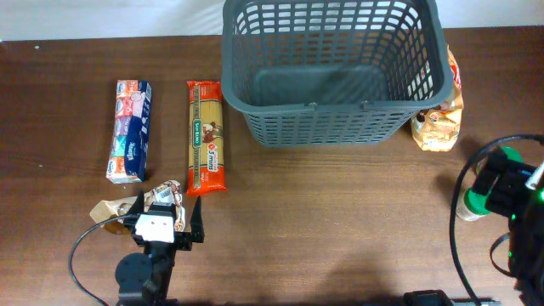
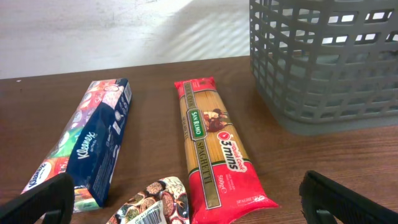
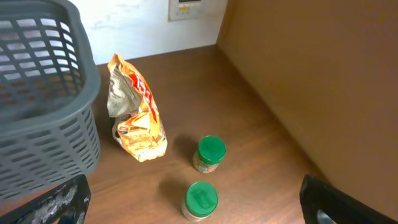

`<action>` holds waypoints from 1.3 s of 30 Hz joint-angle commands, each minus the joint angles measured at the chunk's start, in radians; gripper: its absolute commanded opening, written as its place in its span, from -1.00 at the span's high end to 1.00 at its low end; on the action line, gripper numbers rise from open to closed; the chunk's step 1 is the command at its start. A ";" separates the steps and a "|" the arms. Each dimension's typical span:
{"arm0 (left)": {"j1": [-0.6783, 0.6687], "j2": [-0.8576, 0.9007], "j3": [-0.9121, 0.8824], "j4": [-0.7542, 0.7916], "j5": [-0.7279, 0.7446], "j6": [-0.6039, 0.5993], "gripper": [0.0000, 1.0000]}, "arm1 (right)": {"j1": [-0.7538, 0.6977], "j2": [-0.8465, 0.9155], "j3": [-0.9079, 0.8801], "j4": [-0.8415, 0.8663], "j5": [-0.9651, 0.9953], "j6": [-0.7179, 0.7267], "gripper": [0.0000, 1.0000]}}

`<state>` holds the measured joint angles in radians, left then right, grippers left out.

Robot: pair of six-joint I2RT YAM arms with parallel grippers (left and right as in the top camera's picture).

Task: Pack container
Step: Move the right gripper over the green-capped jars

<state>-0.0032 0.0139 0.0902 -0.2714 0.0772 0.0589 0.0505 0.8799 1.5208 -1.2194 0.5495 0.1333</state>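
Claws spread: left gripper (image 2: pixel 186 190) over snack pouch (image 2: pixel 152 204), frame bottom; right gripper (image 3: pixel 194 190) above green-lidded jars (image 3: pixel 210 152). Risk: crinkly pouch slips short of container (image 1: pixel 331 68); finger nudges spaghetti pack (image 2: pixel 208 149).

1. Overhead view: even, moderately bright light; the dark grey lattice plastic basket (image 1: pixel 331 68) casts a soft shadow on the brown wooden table (image 1: pixel 340 221) along its lower edge.
2. Left wrist view: bright patch on the white wall (image 2: pixel 155 25), upper centre; sheen on the red plastic spaghetti packet (image 2: pixel 214 149); black gripper fingers (image 2: pixel 37 202), lower corners, blurred.
3. Right wrist view: the nearer green-lidded jar (image 3: pixel 201 200) throws a soft shadow leftward.
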 commanded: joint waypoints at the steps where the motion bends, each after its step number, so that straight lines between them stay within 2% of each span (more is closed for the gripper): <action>1: 0.006 -0.009 -0.005 0.002 -0.003 -0.006 -0.99 | 0.000 0.023 0.019 -0.007 0.085 0.182 -0.98; 3: 0.006 -0.009 -0.005 0.002 -0.003 -0.006 -0.99 | -0.023 0.033 0.019 -0.018 0.134 0.302 -0.98; 9: 0.006 -0.009 -0.005 0.002 -0.003 -0.006 -0.99 | -0.194 0.087 0.077 -0.106 0.071 0.472 -0.98; 14: 0.006 -0.009 -0.005 0.002 -0.003 -0.006 -0.99 | -0.438 0.194 0.147 -0.189 -0.079 0.485 -0.98; 16: 0.006 -0.009 -0.005 0.002 -0.003 -0.006 -0.99 | -0.484 0.227 0.147 -0.190 -0.162 0.485 -0.98; 26: 0.006 -0.009 -0.005 0.002 -0.003 -0.006 -0.98 | -0.491 0.384 0.146 -0.189 -0.199 0.479 -0.98; 31: 0.006 -0.009 -0.005 0.002 -0.003 -0.006 -0.99 | -0.508 0.480 0.146 -0.186 -0.203 0.540 -0.98; 39: 0.006 -0.009 -0.005 0.002 -0.003 -0.006 -0.99 | -0.538 0.636 0.145 -0.166 -0.226 0.541 -0.98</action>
<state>-0.0032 0.0135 0.0902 -0.2714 0.0772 0.0589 -0.4770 1.4631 1.6543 -1.3842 0.3470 0.6559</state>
